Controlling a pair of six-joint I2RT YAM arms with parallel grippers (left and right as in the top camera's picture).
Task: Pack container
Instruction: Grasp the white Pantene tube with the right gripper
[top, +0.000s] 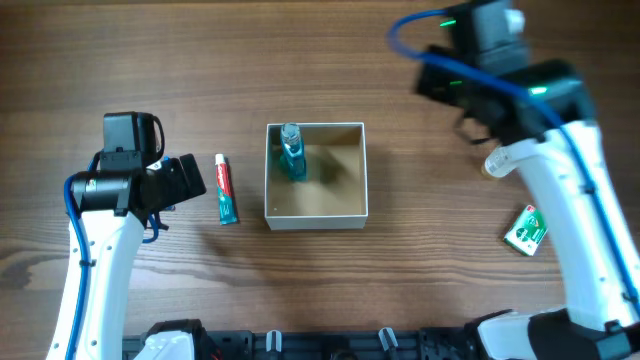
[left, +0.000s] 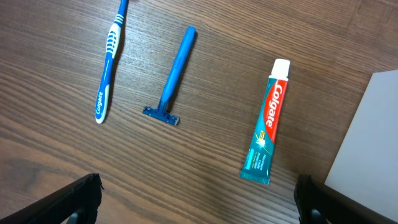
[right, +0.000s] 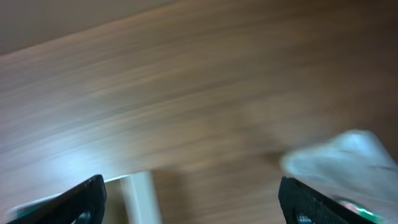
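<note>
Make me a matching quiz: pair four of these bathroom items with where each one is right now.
1 bottle
2 toothpaste tube
3 razor
4 green packet

A between toothbrush and toothpaste tube
B far right of the container, outside it
C inside the container
D just left of the container, outside it

Pairs: 1-C, 2-D, 3-A, 4-B

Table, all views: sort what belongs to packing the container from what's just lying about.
Job: container, bottle already inside, toothpaste, toothbrush, razor, probably the green packet.
Lying about: nothing certain; a blurred pale thing, right wrist view, unidentifiable.
</note>
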